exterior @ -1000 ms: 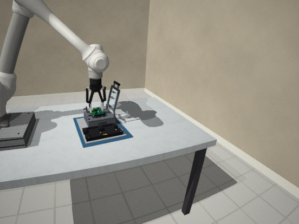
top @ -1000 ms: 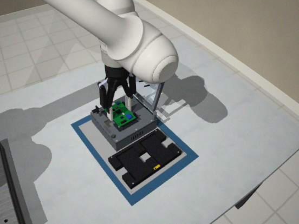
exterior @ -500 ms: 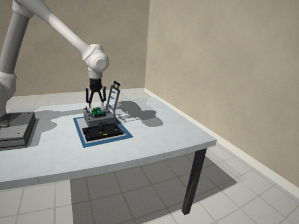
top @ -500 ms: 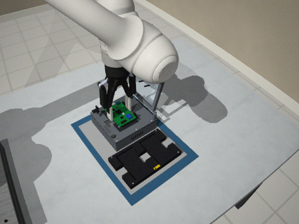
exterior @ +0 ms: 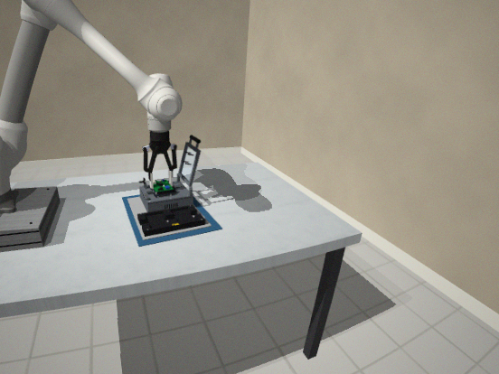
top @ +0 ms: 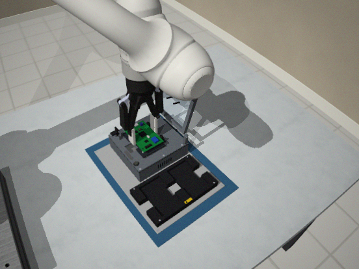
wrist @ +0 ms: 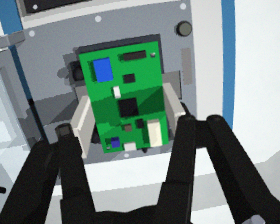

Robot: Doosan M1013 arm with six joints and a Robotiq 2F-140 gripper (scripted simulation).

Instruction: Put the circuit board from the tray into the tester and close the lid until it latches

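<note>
The gripper (top: 144, 138) (exterior: 161, 185) (wrist: 127, 107) is shut on the circuit board (top: 149, 133) (exterior: 158, 189) (wrist: 145, 75), its pale fingertips at the middle of both long edges. The board is face up at the plate of the grey tester (top: 151, 164) (exterior: 155, 203) (wrist: 55, 37). Its white connector (wrist: 155, 133) is at the end nearest the hook (top: 116, 131). A dark strip of the plate shows beyond the opposite end. Pins and posts are mostly hidden; I cannot tell whether the board lies flat or slightly above the plate. The lid (top: 190, 118) (exterior: 195, 169) stands open.
The black tray (top: 156, 206) (exterior: 151, 224) lies beside the tester, both pockets empty. A blue-bordered mat (top: 114, 182) (exterior: 132, 222) (wrist: 228, 75) is under both. The raised lid stands close beside the gripper on the hinge side. A round dark knob (top: 136, 163) (wrist: 184, 28) is at a tester corner.
</note>
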